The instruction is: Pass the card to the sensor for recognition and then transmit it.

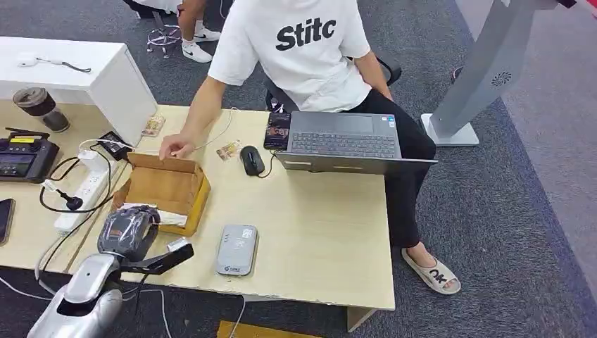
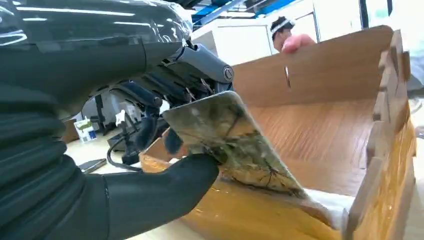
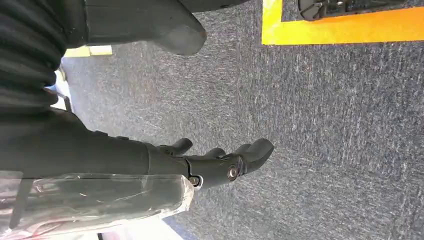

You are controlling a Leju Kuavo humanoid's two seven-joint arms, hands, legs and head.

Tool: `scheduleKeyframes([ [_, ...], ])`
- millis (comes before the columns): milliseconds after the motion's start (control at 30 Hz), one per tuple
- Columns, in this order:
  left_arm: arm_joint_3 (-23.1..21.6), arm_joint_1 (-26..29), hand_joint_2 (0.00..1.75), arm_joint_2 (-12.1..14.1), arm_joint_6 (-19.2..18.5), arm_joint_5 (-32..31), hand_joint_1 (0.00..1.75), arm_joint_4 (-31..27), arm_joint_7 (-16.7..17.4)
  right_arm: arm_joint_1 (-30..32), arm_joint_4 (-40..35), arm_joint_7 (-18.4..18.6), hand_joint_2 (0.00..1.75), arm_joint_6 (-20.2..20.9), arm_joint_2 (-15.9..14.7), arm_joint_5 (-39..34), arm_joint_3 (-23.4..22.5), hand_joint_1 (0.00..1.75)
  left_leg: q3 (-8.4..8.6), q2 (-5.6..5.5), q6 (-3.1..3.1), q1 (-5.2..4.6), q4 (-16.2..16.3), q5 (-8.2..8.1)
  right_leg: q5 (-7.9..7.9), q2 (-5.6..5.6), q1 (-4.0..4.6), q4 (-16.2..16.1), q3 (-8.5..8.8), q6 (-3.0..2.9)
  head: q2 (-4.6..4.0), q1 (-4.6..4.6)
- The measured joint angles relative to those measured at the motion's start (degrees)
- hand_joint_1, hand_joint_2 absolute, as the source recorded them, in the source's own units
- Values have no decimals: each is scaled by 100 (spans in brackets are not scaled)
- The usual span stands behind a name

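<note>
The left hand pinches the card between thumb and fingers, right at the near edge of the open cardboard box on the desk. The grey sensor lies just beside the box, a person's hand rests on the box's far rim, and the right hand hangs over carpet, fingers loosely apart and holding nothing.
</note>
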Motion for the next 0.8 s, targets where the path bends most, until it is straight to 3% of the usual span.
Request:
scheduleKeyframes([
  [367,7,3,175,-42,30,-44,155,0,-4,-3,0,0,175,0,0,0,57,0,-1,-1,0,0,0,0,0,-1,0,0,0,0,0,2],
  [467,7,6,175,-46,83,-90,175,0,-4,-3,0,0,175,0,0,-4,85,0,-1,-1,0,0,0,0,0,-1,0,0,0,0,0,0],
  [800,195,88,175,81,772,-431,175,-453,79,-2,0,-11,175,-63,0,-26,118,0,-2,-1,0,1,0,0,0,-1,1,0,-1,0,0,2],
])
